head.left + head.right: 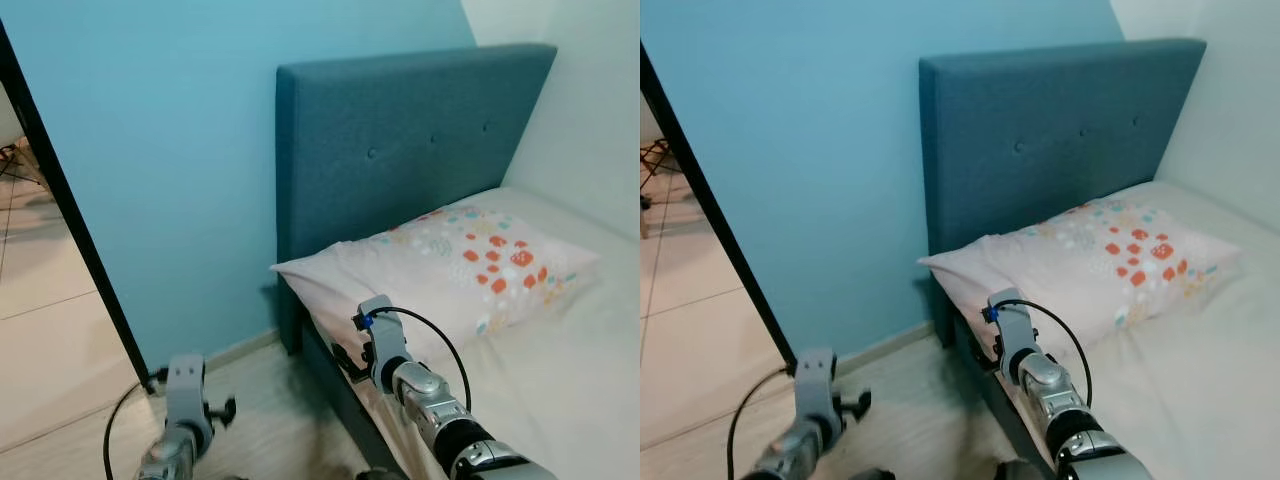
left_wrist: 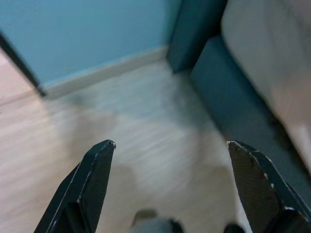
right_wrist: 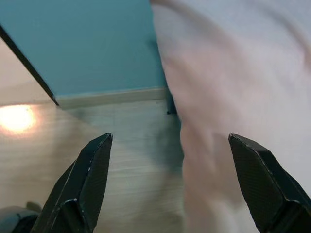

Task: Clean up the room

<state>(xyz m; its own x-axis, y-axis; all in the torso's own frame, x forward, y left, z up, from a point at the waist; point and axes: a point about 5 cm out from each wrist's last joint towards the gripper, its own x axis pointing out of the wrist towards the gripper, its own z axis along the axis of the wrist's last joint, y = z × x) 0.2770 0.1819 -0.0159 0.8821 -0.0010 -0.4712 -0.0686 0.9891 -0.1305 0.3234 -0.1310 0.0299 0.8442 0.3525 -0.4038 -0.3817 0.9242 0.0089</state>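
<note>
Doorway [image 1: 45,260] at far left, tiled floor beyond. Left gripper [image 2: 170,150] low over pale wood floor [image 2: 146,131] near blue wall [image 1: 170,150], fingers spread wide, holding nothing. Right gripper [image 3: 170,145] at near edge of bed [image 1: 560,400], likewise wide open and empty. Pillow [image 1: 450,270] with orange spots against blue headboard [image 1: 400,140], farther right.

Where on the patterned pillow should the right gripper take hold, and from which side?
Probably the near corner of the pillow, which juts past the mattress edge beside the headboard. Come from the floor side, where the right gripper is already close with its fingers open; that corner looks thin enough to pinch.
</note>
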